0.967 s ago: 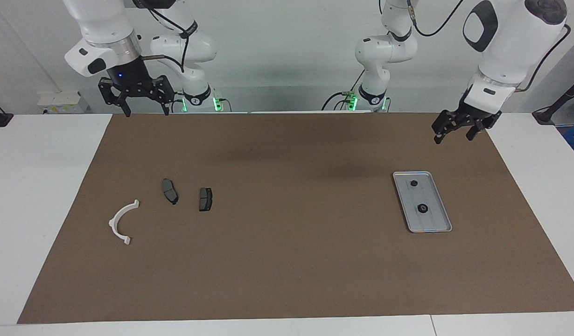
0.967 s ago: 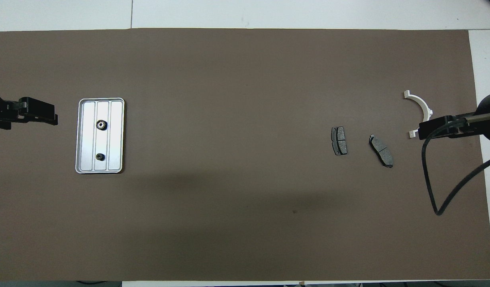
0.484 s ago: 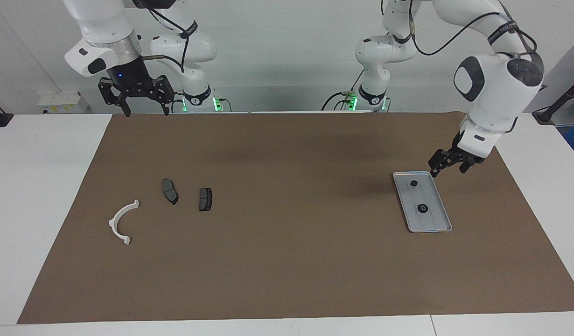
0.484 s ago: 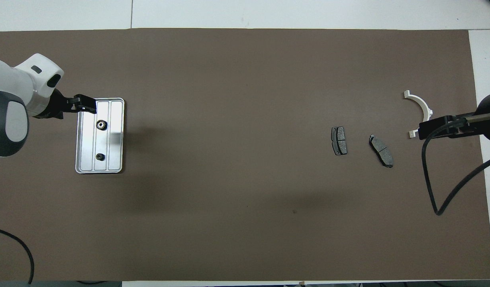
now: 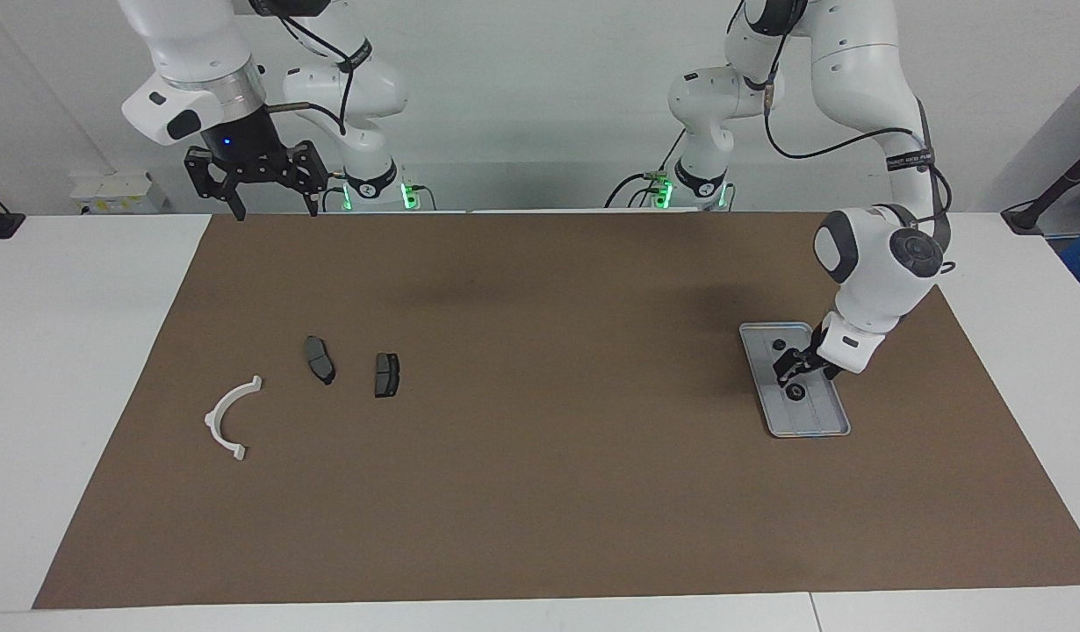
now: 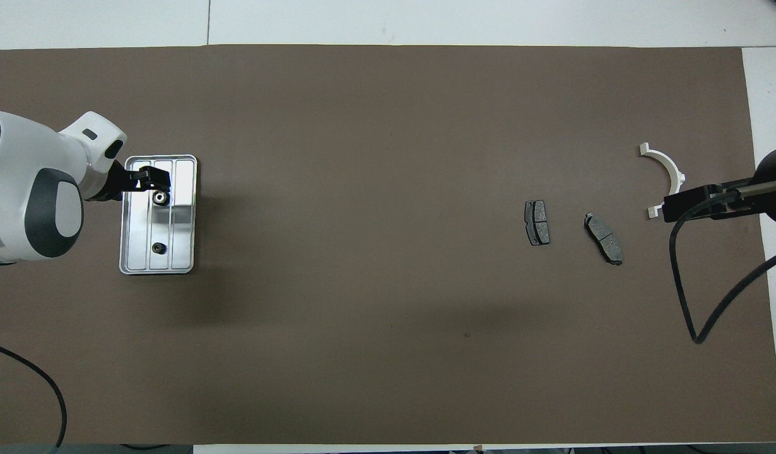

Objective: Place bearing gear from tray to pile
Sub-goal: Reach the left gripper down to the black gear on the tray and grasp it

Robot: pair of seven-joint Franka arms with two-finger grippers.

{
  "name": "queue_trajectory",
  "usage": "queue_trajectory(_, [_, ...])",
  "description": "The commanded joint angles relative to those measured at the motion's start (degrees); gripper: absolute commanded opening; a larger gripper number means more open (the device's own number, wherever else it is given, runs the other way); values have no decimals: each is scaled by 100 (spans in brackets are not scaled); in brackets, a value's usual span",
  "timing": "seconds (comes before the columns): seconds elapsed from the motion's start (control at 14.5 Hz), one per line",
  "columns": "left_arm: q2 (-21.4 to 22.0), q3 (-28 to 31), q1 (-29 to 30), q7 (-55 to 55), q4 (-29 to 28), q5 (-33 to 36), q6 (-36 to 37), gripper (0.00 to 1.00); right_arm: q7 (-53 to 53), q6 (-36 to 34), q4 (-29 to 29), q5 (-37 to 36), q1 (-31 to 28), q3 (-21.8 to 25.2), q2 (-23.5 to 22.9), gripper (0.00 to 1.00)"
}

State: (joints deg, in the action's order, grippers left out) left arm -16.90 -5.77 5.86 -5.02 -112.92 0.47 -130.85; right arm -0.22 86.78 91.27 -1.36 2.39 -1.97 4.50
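Left hand [image 5: 802, 372] released, low over bearing gear [image 5: 795, 391] in tray [image 5: 817, 427]; right hand [image 5: 263, 189] released, waiting.

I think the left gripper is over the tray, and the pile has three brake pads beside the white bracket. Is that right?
Not quite: the overhead view shows two brake pads, not three, beside the white bracket. The left gripper is indeed over the tray.

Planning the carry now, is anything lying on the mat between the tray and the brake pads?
Nothing visible: the brown mat lies bare between the tray and the nearest brake pad. The left gripper is low over the tray's gear.
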Motion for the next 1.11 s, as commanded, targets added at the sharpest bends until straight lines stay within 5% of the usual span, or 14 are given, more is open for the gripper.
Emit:
queue_trajectory(0.0, [29, -3, -14, -7, -247, -12, -378, 86, -180, -3, 66, 92, -37, 30, 77, 100])
queue_trajectory(0.62, [-226, -3, -32, -7, -221, -3, -634, 65, -163, 50, 66, 92, -37, 30, 77, 100])
queue_trajectory(0.76, [-243, 5, -15, 1, -221, 5, -634, 48, -145, 58, 57, 92, -28, 30, 77, 100])
queue_trajectory(0.9, [-244, -3, 3, 10, -178, 14, -556, 19, -145, 50, 57, 92, -28, 30, 77, 100])
queue_trajectory(1.04, [-252, -3, -41, -7, 93, 14, -224, 10, -136, 41, 66, 92, -28, 30, 77, 100])
